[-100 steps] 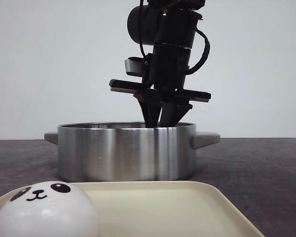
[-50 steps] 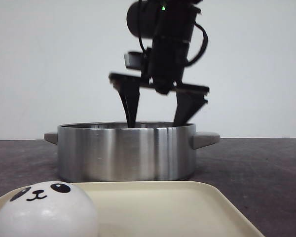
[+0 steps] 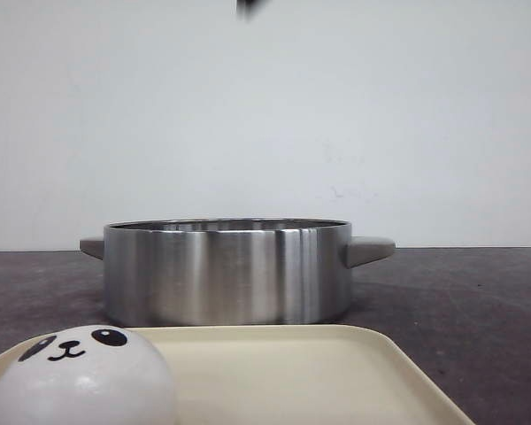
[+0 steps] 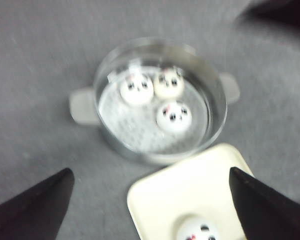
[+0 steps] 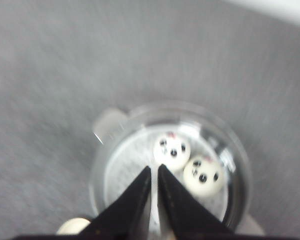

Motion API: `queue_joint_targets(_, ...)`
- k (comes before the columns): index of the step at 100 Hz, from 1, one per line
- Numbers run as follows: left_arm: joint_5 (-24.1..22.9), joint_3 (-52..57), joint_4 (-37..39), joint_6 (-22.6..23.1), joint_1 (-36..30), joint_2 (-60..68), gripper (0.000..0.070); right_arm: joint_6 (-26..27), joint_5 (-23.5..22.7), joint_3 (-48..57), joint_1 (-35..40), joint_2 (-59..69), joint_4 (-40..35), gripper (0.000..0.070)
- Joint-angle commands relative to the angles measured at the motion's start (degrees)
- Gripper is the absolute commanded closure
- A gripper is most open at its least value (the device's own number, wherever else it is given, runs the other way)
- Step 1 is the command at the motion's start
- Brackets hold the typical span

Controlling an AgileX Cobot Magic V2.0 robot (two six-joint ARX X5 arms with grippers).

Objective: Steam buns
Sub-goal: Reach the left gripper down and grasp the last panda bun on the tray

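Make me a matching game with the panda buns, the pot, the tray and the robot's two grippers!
Things:
1. steel pot
2. cream tray
3. left gripper
4. right gripper

States:
A. fingers nearly together
B. holds one panda bun
C. fingers wide apart
D. holds three panda buns

Pairs: 1-D, 2-B, 3-C, 4-A

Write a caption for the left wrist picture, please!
Three panda buns sit in the pot; one bun waits on the tray.

Low, close front view across tray [image 3: 336, 354]; both wrist views high above shared pot [image 4: 160, 100].
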Motion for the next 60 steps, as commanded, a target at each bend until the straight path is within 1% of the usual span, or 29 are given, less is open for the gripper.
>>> queue_joint_targets(1, 1.4, -2.4, 1.8, -3.1, -1.5, -0.3, 0.0107, -1.7, 3.8, 1.2, 2.9, -2.4, -0.1, 0.0691)
queue_joint_targets(12, 2.8, -9.6, 4.9, -6.6, -4.7, -0.7, 0.0107, -2.5, 9.8, 1.2, 7.3, -7.7, -0.6, 0.0691)
queue_joint_targets(24, 2.8, -18.1, 8.8, -9.1, -9.5, -0.5, 0.0107, -0.9, 13.9, 1.2, 11.1, -12.1, -3.3, 0.0691)
queue_joint_targets(32, 3.0, -23.9, 11.8, -12.5, -13.0, -0.2, 0.0107, 0.5, 16.9, 1.2, 13.5, -14.0, -5.4, 0.0691)
queue_joint_targets(38, 3.9, -27.9, 14.3, -15.5, -15.2, 0.0, 0.0107, 1.2, 19.8, 1.2, 15.1, -15.0, -6.9, 0.0691)
queue_joint_targets(43, 4.8, -31.1, 16.6, -16.9, -17.1, 0.0, 0.0107, 1.8, 22.4, 1.2, 16.1, -15.5, -8.2, 0.0691)
queue_joint_targets(53, 5.6, -34.7, 18.5, -18.5, -19.5, 0.8, 0.0107, 2.5, 26.2, 1.2, 17.6, -15.7, -10.7, 0.0691)
queue_joint_targets(60, 5.6, -35.7, 18.5, -19.1, -20.0, 1.9, 0.0106, 3.7, 27.2, 1.2, 18.2, -15.7, -12.3, 0.0691)
